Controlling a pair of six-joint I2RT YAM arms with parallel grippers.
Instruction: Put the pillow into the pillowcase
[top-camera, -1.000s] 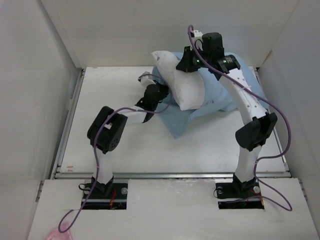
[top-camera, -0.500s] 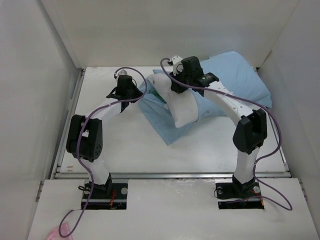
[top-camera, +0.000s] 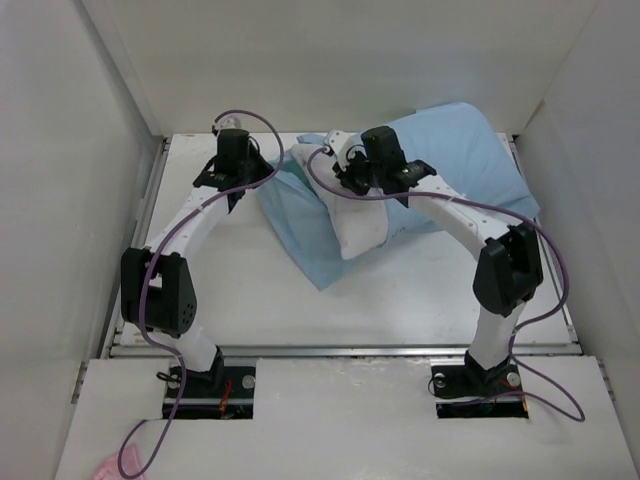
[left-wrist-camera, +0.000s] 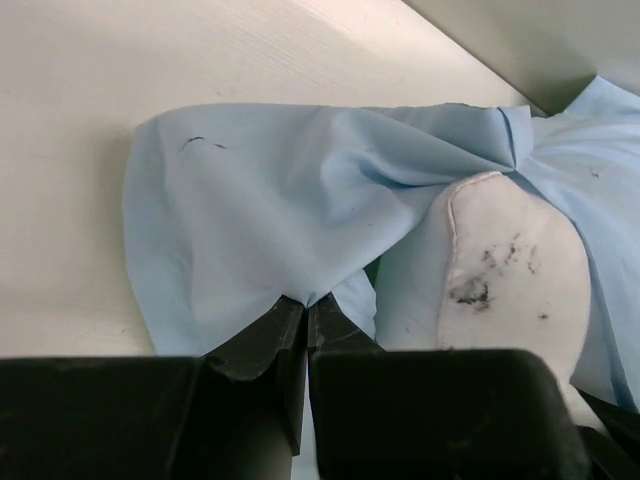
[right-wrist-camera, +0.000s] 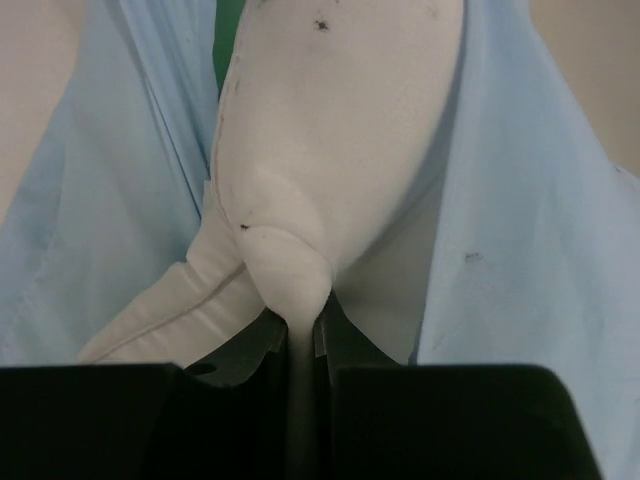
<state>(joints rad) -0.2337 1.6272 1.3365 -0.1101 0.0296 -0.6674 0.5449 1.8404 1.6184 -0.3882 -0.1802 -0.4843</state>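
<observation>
Now my left gripper (left-wrist-camera: 305, 305), shut on the pillowcase (left-wrist-camera: 260, 220) hem, has pulled its mouth toward ten o'clock, while my right gripper (right-wrist-camera: 300, 312), pinching the pillow (right-wrist-camera: 340, 150) by a fold in its middle, appears to feed it in.

The left gripper (top-camera: 238, 170) has pulled the pillowcase (top-camera: 300, 235) toward the left edge of the counter (top-camera: 420, 290); the right gripper (top-camera: 362, 178) has lowered the pillow (top-camera: 362, 228).

From above, my right arm (top-camera: 455, 210) is covering the far part of the pillow (top-camera: 358, 228). In the left wrist view, the black body of my left gripper (left-wrist-camera: 305, 312) is blocking the near part of the pillowcase (left-wrist-camera: 260, 220), and the right edge is cutting it. In the right wrist view, the top edge is cutting the pillow, and my right gripper (right-wrist-camera: 300, 315) is hiding its pinched middle fold.
</observation>
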